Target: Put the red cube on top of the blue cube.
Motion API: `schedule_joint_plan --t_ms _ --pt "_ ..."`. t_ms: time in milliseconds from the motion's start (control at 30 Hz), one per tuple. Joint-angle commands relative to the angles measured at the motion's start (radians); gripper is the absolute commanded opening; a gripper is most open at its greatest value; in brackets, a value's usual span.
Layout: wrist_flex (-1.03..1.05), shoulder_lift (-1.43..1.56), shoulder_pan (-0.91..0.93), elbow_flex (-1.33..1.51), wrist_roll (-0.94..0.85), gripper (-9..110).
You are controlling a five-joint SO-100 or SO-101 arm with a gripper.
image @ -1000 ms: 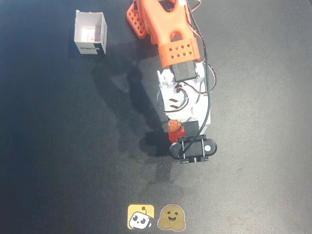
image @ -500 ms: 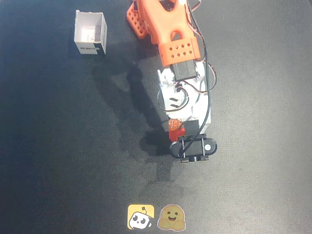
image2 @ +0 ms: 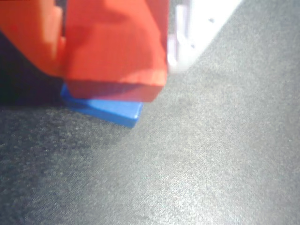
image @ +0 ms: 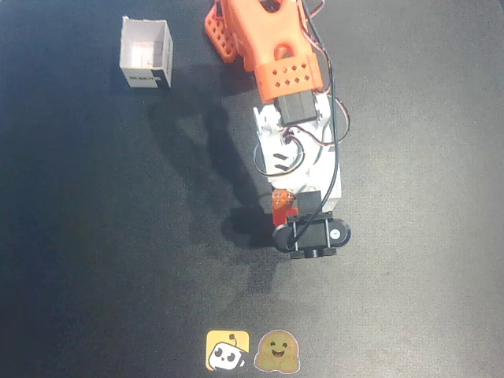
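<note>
In the wrist view the red cube [image2: 117,47] fills the upper left, between an orange finger [image2: 28,37] on its left and a white finger [image2: 201,28] on its right. My gripper [image2: 117,70] is opening around it. Directly beneath, the blue cube [image2: 112,110] shows only a thin strip and one corner, and the red cube looks to rest on or just above it. From overhead, the red cube [image: 284,214] peeks out under the white wrist. My gripper [image: 286,219] is mostly covered there, and the blue cube is hidden.
A white open-topped box [image: 146,53] stands at the upper left of the dark mat [image: 409,236]. Two cartoon stickers [image: 227,350] [image: 276,352] lie near the bottom edge. The orange arm base [image: 220,31] sits at the top centre.
The arm's wrist has shifted slightly toward the top of the overhead view, and its shadow has drawn closer. The red cube stays in the gripper.
</note>
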Motion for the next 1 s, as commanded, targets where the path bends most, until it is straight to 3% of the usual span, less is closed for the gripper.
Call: schedule_joint_plan --t_ms 0,567,967 --pt "-0.012 0.057 0.002 -0.006 0.008 17" --pt "0.02 0.135 0.002 -0.031 0.011 20" --pt "0.204 0.609 0.043 0.132 -0.086 20"
